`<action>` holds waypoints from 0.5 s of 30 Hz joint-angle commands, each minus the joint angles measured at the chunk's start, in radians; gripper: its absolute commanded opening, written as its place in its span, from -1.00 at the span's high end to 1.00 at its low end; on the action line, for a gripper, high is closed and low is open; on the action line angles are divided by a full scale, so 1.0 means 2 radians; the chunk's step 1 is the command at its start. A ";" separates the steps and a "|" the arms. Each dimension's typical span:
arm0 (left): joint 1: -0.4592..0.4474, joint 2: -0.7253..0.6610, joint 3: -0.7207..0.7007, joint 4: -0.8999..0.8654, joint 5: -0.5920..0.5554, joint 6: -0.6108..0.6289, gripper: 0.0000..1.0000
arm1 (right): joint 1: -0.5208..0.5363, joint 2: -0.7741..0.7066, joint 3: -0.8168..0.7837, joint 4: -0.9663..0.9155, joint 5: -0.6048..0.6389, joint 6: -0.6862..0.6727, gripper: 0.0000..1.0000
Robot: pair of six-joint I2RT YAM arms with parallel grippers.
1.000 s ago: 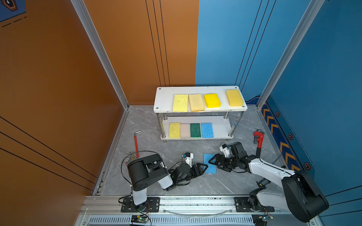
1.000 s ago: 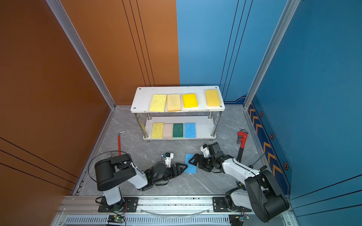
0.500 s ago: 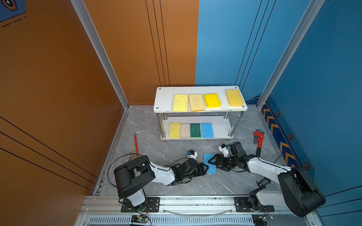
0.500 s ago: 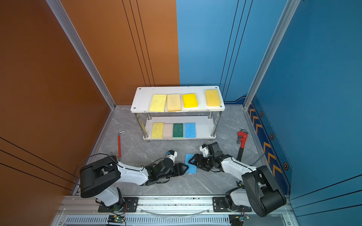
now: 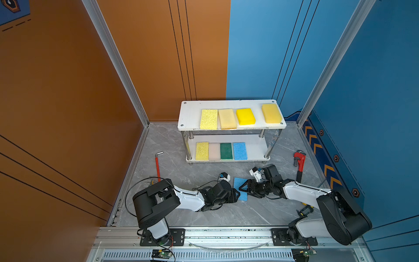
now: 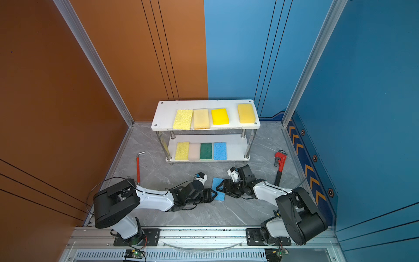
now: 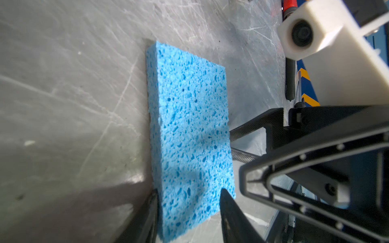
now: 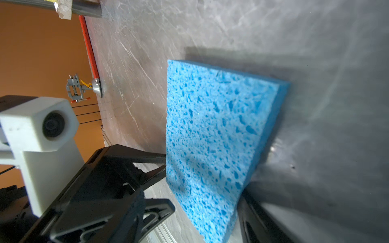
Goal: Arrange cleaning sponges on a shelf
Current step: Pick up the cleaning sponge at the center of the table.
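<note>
Orange wall panels (image 5: pixel 68 90) at left, blue panels (image 5: pixel 374 90) at right, aluminium corner posts (image 5: pixel 119 68), grey marbled floor (image 5: pixel 170 163), scratched, orange chevron strip (image 5: pixel 317 149) along right skirting, metal rail (image 5: pixel 226 233) at front, even light.

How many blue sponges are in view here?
2. One blue sponge lies on the shelf's lower board beside the green sponge; the other blue sponge lies flat on the floor before the shelf. The board's back is hidden.

**Lettering, numbers, brands:** none legible in any view.

**Signs:**
- Orange chevron markings (image 5: pixel 328 169) (image 6: pixel 309 169), in a row on the dark strip at the foot of the blue wall.
- Small hexagon emblems (image 5: pixel 336 158) beside them.
- Hexagon badge (image 5: pixel 10 4) on a blue panel, upper corner of the orange wall.
</note>
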 commanded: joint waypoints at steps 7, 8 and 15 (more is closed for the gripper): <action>0.003 -0.018 -0.013 -0.033 0.010 0.006 0.07 | 0.017 -0.009 0.016 -0.006 0.024 -0.008 -0.06; 0.004 -0.020 -0.015 -0.033 0.009 0.006 0.06 | 0.017 -0.014 0.015 -0.011 0.029 -0.009 -0.03; 0.005 -0.028 -0.025 -0.025 0.008 0.001 0.06 | 0.018 -0.044 0.013 -0.033 0.053 -0.015 0.29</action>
